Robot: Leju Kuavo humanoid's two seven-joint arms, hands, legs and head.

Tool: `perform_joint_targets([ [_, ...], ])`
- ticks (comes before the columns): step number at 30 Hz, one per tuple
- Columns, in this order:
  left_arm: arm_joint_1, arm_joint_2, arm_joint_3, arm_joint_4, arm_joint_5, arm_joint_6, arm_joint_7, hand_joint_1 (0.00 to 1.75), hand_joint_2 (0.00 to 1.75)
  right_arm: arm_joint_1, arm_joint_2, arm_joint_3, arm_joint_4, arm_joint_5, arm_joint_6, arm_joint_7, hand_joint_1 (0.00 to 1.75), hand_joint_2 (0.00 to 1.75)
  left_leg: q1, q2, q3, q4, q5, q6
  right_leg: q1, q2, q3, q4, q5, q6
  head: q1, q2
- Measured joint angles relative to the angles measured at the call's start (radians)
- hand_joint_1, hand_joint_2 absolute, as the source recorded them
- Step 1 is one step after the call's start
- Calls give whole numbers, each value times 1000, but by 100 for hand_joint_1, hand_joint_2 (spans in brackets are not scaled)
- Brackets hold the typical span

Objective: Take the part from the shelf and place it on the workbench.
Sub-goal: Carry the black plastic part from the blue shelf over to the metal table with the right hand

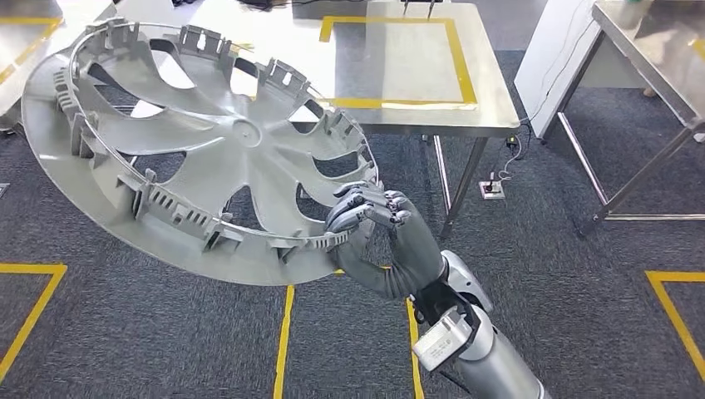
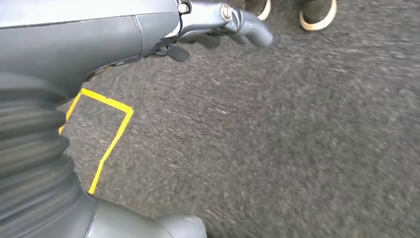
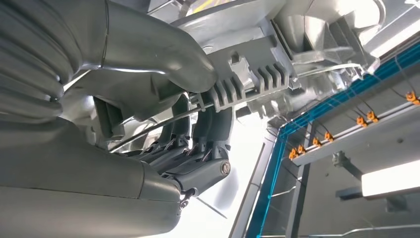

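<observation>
- Left hand seen in the left wrist view, hanging over grey carpet; fingers curled in loosely, holding nothing.
- Yellow tape corner on the carpet beneath that hand; two shoe tips of a person at the frame's edge.
- Part, a large grey wheel-cover disc with curved spokes and a ring of ribbed clips, fills the left and centre of the head view, tilted, held up in the air above the floor.
- Part's far edge overlaps the near-left corner of the worktop in the picture; whether touching cannot be told.
- Right hand grips the part at its near-right rim, fingers curled over the clip ring, thumb beneath.
- Right wrist view: thumb pressed on one face of the rim, dark fingers wrapped on the other, a ribbed clip between them.
- Worktop, a steel table with a yellow tape rectangle on its surface, stands far centre.
- Second steel table at the far right, well apart.
- Yellow floor tape on the near-right carpet.
</observation>
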Motion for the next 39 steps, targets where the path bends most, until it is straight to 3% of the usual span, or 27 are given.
perform_joint_targets([
  [2, 2, 0, 0, 0, 0, 0, 0, 0, 175, 1, 1, 0, 0, 0, -1, -1, 175, 175, 1, 0, -82, 128, -33, -4, 1, 1, 12, 0, -11, -3, -1, 0],
  [3, 4, 1, 0, 0, 0, 0, 0, 0, 175, 2, 1, 0, 0, 0, -1, -1, 175, 175, 1, 0, -105, 149, -21, -4, 1, 3, 20, 0, -18, -3, -1, 0],
  [4, 4, 2, 0, 0, 0, 0, 0, 0, 175, 3, 1, 0, 0, 0, 0, -1, 175, 175, 1, 0, -106, 127, 12, -4, 1, 4, 29, 0, -25, -2, -2, 0],
  [6, 5, 3, 0, 0, 0, 0, 0, 0, 175, 3, 1, 0, 0, 0, 0, 0, 175, 175, 1, 0, -64, -5, 106, 1, 1, 6, 50, 1, -41, 4, -2, 0],
  [7, 5, 3, 0, 0, 0, 0, 0, 0, 175, 3, 1, 1, 0, 0, 0, -1, 175, 175, 0, 0, -36, -72, 136, 4, 3, 7, 56, 3, -50, 9, -3, 0],
  [9, 4, 3, 0, 0, 0, -1, 0, 0, 175, 2, 1, 1, 1, 0, -1, -1, 175, 175, -2, -1, -10, -135, 149, 14, 7, 8, 58, 5, -62, 19, -4, 0],
  [12, 4, 2, -1, 1, 0, -2, 2, 0, 175, 2, 1, 1, 1, 0, 0, -1, 175, 175, -2, -3, -4, -139, 137, 34, 7, 8, 60, 10, -74, 35, -1, 0],
  [14, 3, 2, -1, 1, -1, -3, 4, 0, 175, 2, 1, 1, 0, 0, -1, -1, 175, 175, 2, -3, 5, -142, 131, 46, 5, 5, 30, 74, -106, 46, 2, 0],
  [16, 3, 2, -1, 0, -2, -5, 5, 0, 175, 4, 1, 1, 0, 0, -3, -1, 175, 175, 2, -3, 12, -143, 122, 51, 2, 3, -50, 210, -156, 53, 6, 0],
  [17, 4, 2, -1, 0, -2, -5, 6, 0, 175, 7, 1, 1, 0, 0, -3, -1, 175, 175, 2, -3, 16, -143, 117, 52, 1, 3, -91, 270, -169, 55, 7, 0],
  [18, 6, 2, -1, 0, -2, -6, 6, 0, 175, 10, 1, 1, 0, 0, -4, -1, 175, 175, 2, -3, 23, -142, 111, 51, 0, 3, -120, 300, -161, 56, 7, 0],
  [19, 7, 2, -1, 1, -2, -6, 6, 0, 175, 13, 1, 1, 0, 0, -4, 0, 175, 175, 2, -4, 32, -142, 104, 49, 0, 3, -127, 288, -130, 55, 7, 0],
  [20, 8, 1, -1, 1, -2, -6, 6, 0, 175, 16, 1, 1, 0, 0, -4, 0, 175, 175, 2, -5, 43, -142, 97, 47, -1, 2, -115, 237, -83, 52, 7, 0],
  [21, 9, 1, -1, 1, -2, -6, 6, 0, 175, 17, 1, 1, -1, 0, -4, 1, 175, 175, 2, -5, 53, -142, 89, 45, 0, 1, -90, 163, -33, 48, 7, 0],
  [23, 8, 0, -1, 1, -2, -7, 6, 0, 175, 17, 1, 1, -2, 0, -4, 0, 175, 175, 0, -6, 65, -143, 77, 36, 5, 0, -45, 50, 17, 37, 7, 0],
  [25, 8, -1, -1, 1, -1, -8, 6, 0, 175, 18, 1, 1, -5, 0, -4, -1, 175, 175, 0, -5, 68, -146, 70, 23, 13, 2, -33, 23, 9, 27, 6, 0],
  [27, 7, -1, -2, 1, -1, -8, 6, 0, 175, 18, 1, 1, -8, 1, -4, -1, 175, 175, 1, -3, 73, -150, 65, 11, 10, 4, -26, 13, 5, 16, 7, 0],
  [29, 5, -2, -2, 0, -1, -9, 4, 0, 175, 19, 2, 0, -10, 1, -5, 1, 175, 175, 0, -1, 57, -106, 42, 2, 4, 3, -9, 2, 1, 4, 4, 0],
  [32, 8, -2, -3, 1, 1, -11, 4, 0, 175, 18, 3, 0, -11, 4, -5, 1, 175, 175, 2, -2, -54, 88, -25, -5, 5, 0, 13, 0, -16, -9, 1, 0],
  [33, 10, -2, -2, 1, 2, -11, 4, 0, 175, 18, 3, 0, -11, 5, -5, 1, 175, 175, 2, -2, -87, 132, -27, -7, 6, 2, 21, 1, -23, -10, 1, 0],
  [34, 11, -2, -2, 1, 4, -12, 4, 0, 175, 18, 3, 0, -11, 7, -4, 2, 175, 175, 2, -2, -102, 138, -7, -6, 7, 3, 30, 1, -30, -9, 1, 0],
  [35, 12, -2, -2, 1, 6, -12, 4, 0, 175, 18, 3, 0, -11, 9, -4, 2, 175, 175, 2, -2, -96, 102, 34, -5, 7, 5, 42, 1, -38, -8, 1, 0],
  [37, 13, -1, -2, 1, 8, -12, 4, 0, 175, 18, 3, -1, -11, 11, -6, 2, 175, 175, -1, -2, -47, -33, 124, 3, 9, 6, 64, 2, -57, -2, 1, 0],
  [39, 12, -1, -2, 1, 10, -12, 3, 0, 175, 17, 3, 0, -12, 17, -12, 0, 175, 175, -4, -2, -7, -123, 151, 15, 12, 7, 73, 4, -72, 8, 0, 0],
])
